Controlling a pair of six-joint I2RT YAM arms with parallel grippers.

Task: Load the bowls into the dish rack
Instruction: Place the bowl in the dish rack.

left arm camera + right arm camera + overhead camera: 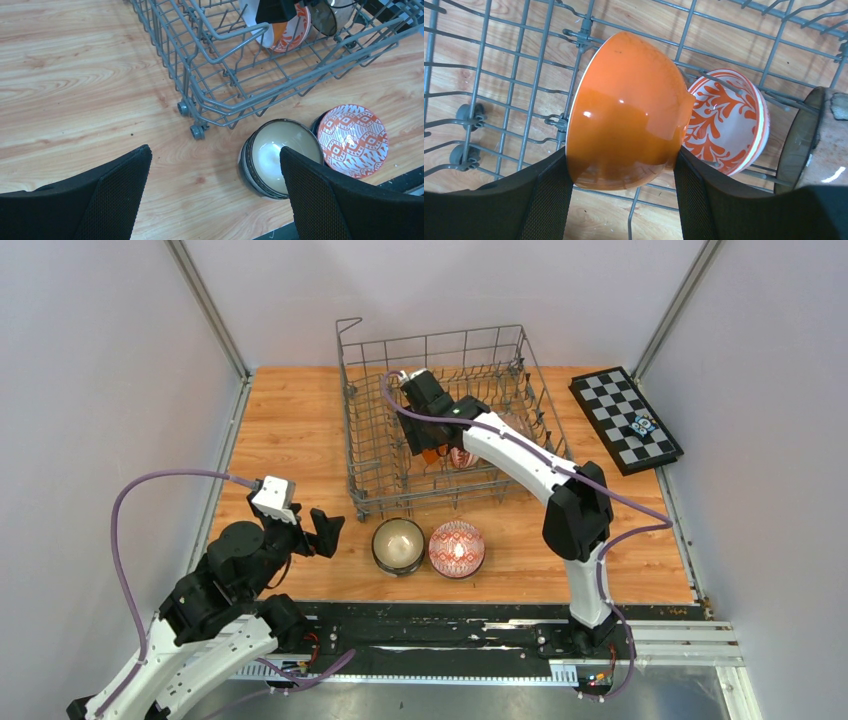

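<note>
Top view: the right end effector (432,446) is down inside the rack (350,420), pinching an orange bowl (433,454). A beige bowl (398,544) and a red-white bowl (456,548) sit on the tabletop (290,430) just outside the near wall. The left end effector (325,532) hovers to their left.

Left wrist view: it is spread wide and empty, with the beige bowl below.

Right wrist view: the orange bowl is held on edge above the wires, close beside a patterned bowl (724,120) standing between tines. A brown bowl (814,135) is farther right. I would lower it until its rim slots between two tines. It should match its neighbour's tilt without nudging it. Spread only once the wire carries it.
</note>
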